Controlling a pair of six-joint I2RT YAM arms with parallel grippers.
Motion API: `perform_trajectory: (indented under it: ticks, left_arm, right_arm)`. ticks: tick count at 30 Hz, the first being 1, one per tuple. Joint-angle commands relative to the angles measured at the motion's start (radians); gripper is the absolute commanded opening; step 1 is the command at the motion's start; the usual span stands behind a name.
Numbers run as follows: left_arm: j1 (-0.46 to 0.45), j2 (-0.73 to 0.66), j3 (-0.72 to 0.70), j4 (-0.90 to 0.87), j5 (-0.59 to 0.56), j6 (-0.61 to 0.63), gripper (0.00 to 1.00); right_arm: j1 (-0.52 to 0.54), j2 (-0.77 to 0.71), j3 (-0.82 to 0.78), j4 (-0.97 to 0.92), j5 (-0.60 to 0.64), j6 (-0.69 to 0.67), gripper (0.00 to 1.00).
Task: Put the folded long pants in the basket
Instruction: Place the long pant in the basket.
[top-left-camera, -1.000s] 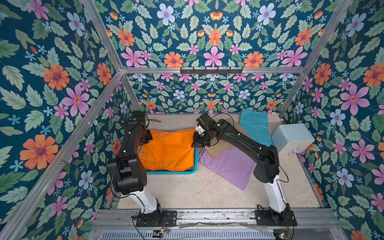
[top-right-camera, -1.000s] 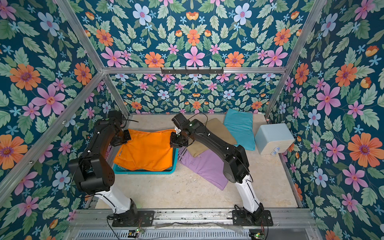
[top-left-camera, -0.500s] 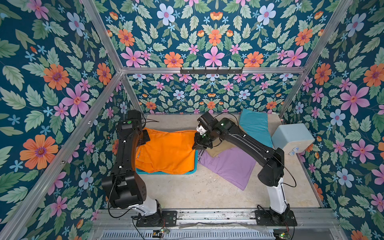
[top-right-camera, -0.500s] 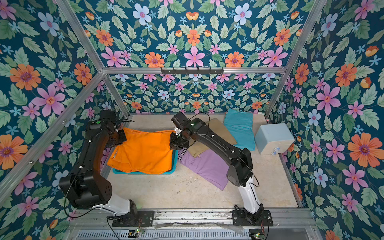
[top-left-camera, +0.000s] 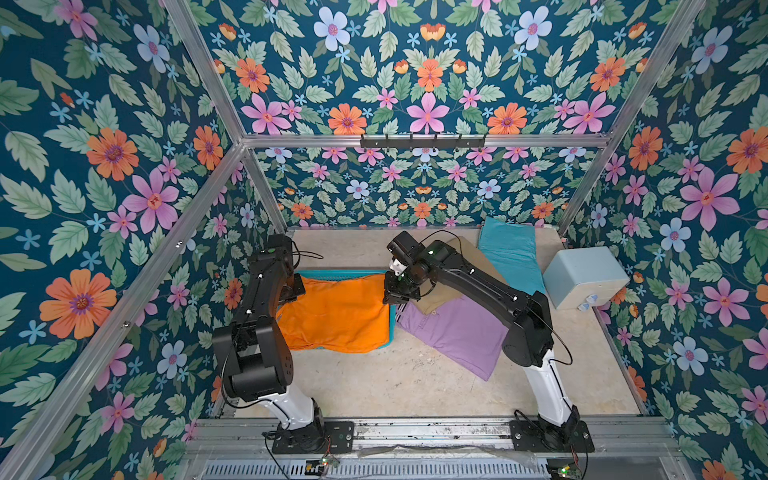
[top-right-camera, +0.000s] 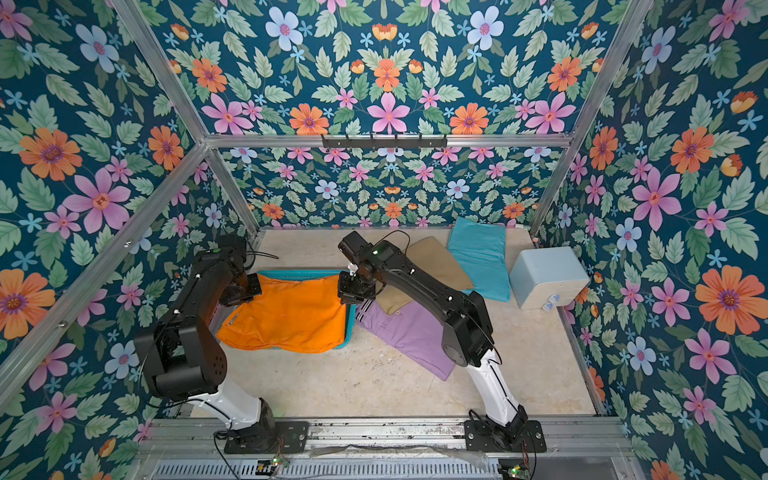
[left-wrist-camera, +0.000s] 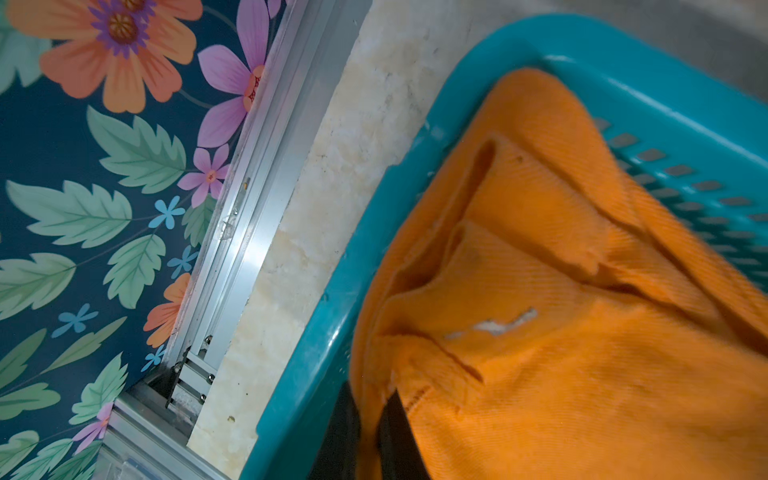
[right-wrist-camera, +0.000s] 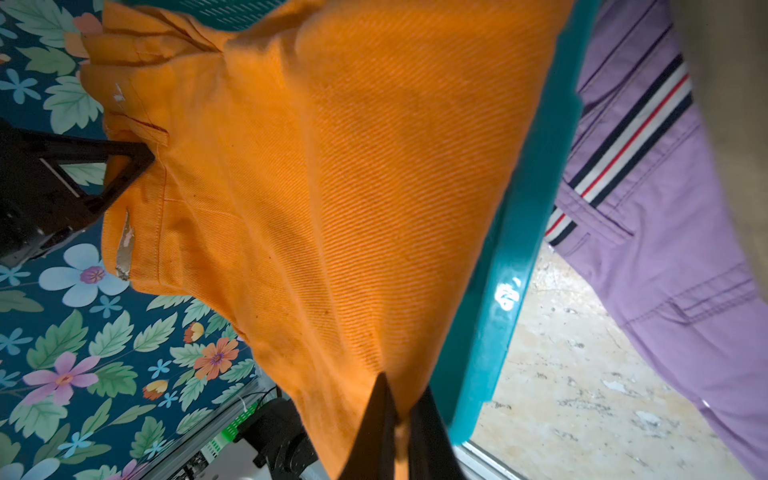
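Observation:
The bright orange folded long pants (top-left-camera: 336, 316) (top-right-camera: 291, 316) are stretched over the teal basket (top-left-camera: 332, 274) (top-right-camera: 291, 273), and their near edge hangs past its near rim. My left gripper (top-left-camera: 297, 291) (left-wrist-camera: 370, 390) is shut on the left edge of the orange cloth (left-wrist-camera: 561, 332). My right gripper (top-left-camera: 395, 297) (right-wrist-camera: 401, 399) is shut on its right edge (right-wrist-camera: 332, 187), above the basket's right rim (right-wrist-camera: 511, 257). On the table to the right lie the lilac pants (top-left-camera: 457, 328) (right-wrist-camera: 665, 249), the tan pants (top-right-camera: 436, 257) and the turquoise pants (top-left-camera: 511, 253).
A pale blue rounded box (top-left-camera: 586, 276) stands at the right wall. The basket sits close to the left wall's aluminium frame (left-wrist-camera: 249, 232). Bare table (top-left-camera: 395, 382) lies in front of the basket and the lilac pants. A hook rail (top-left-camera: 422, 141) hangs on the back wall.
Both grippers have carried the orange pants slightly toward the near side. The basket's far rim now shows and its near rim is mostly covered. The left arm's elbow swung out and back.

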Motion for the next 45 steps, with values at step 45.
perform_trajectory:
  ticks: [45]
  left_arm:
    - [0.001, 0.0, -0.163, 0.332, 0.04, -0.011, 0.0]
  right_arm:
    - [0.048, 0.131, 0.072, -0.07, 0.242, -0.047, 0.0]
